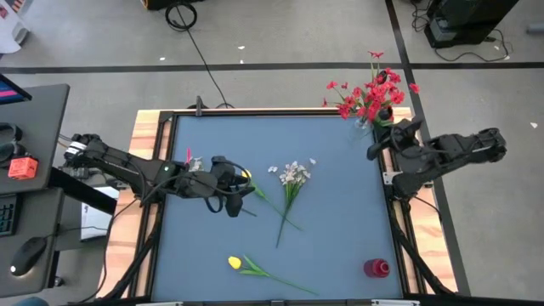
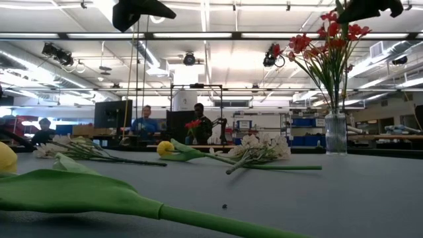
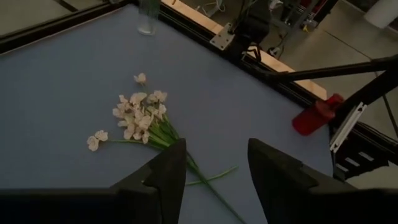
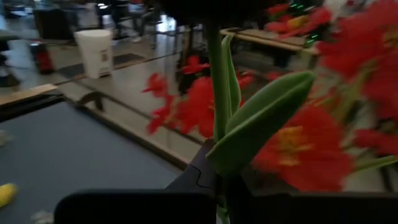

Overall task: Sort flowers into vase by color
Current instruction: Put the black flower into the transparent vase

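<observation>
— How much room did I have around the left gripper [image 1: 236, 190]?

— Plenty. It hung high over the middle of the table [image 1: 340, 229], well clear of every rail. You had bare mat beyond it, past the spray, out to the far rail. Your arm lay stretched in from its own side, with the fingers [image 3: 166, 171] spread and nothing between them.

— And the right gripper [image 1: 384, 146]?

— It was up at the far corner, right beside the clear vase [image 2: 336, 132]. It was shut on a green stem.

— What was there to sort?

— There were two yellow tulips: one [image 1: 246, 176] just beside your left gripper, the other [image 1: 235, 263] off toward the near edge. There were two sprays: one [image 1: 294, 174] just ahead of it, and a smaller one [image 1: 194, 161] back alongside the arm. One bunch of red flowers [image 1: 372, 95] stood in the clear vase. One red vase [image 1: 376, 269] stood well apart, by the near corner.
</observation>
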`<state>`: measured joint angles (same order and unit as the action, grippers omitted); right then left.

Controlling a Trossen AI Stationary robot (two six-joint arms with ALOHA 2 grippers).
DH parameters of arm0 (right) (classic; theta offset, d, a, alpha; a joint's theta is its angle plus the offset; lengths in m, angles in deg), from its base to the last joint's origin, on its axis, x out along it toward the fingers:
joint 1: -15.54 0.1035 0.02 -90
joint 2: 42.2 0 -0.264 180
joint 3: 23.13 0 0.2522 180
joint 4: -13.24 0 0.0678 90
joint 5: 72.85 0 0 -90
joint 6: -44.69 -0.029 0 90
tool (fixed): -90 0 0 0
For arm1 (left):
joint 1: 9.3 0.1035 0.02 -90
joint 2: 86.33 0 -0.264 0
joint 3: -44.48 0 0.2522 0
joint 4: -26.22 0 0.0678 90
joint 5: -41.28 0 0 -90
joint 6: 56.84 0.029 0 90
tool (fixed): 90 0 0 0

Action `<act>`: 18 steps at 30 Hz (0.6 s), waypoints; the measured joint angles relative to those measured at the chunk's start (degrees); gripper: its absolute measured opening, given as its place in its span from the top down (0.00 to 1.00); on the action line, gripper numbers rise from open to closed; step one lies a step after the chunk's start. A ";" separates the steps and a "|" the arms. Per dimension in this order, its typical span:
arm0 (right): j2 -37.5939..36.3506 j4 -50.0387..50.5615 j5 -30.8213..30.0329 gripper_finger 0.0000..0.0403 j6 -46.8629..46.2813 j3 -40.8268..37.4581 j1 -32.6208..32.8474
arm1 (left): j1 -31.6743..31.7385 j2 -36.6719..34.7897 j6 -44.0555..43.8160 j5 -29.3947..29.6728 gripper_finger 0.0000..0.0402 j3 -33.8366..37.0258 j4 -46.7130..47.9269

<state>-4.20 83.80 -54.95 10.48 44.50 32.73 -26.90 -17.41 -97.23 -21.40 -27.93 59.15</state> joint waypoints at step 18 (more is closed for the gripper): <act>4.03 -11.56 -4.56 0.97 11.70 0.02 -10.47 | 0.17 0.02 0.24 0.96 0.56 0.00 -0.01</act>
<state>-0.17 72.23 -59.51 22.18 44.52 22.26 -26.73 -17.38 -96.99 -20.45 -27.93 59.14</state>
